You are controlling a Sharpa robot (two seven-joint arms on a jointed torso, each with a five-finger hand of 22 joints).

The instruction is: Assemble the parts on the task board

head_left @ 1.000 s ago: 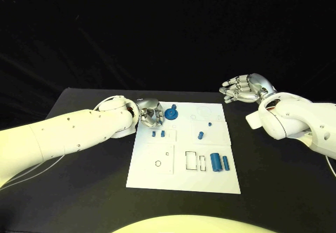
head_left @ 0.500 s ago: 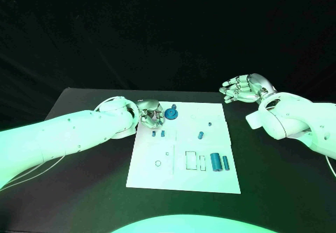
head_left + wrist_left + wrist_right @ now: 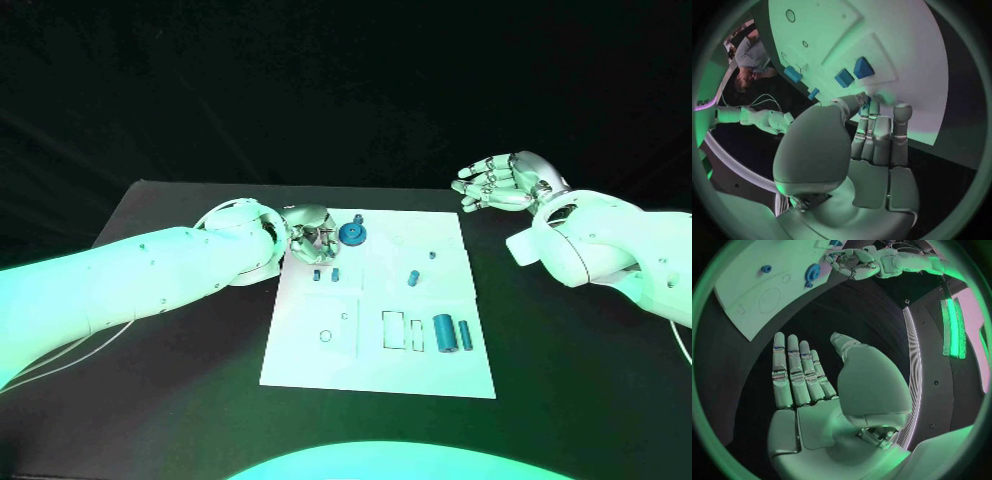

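At the far left corner of the white board [image 3: 378, 375], the left hand [image 3: 307, 235] sits low with its fingers curled over the board's edge; whether they pinch a small blue piece there I cannot tell. Just beside it stands a round blue part [image 3: 353, 236]. Two small blocks [image 3: 327, 275], a peg [image 3: 414, 278] and two cylinders lying on their sides dot the board's middle and near side. The right hand [image 3: 498, 183] hovers off the far right corner, fingers apart and empty, above bare black table [image 3: 577, 350].
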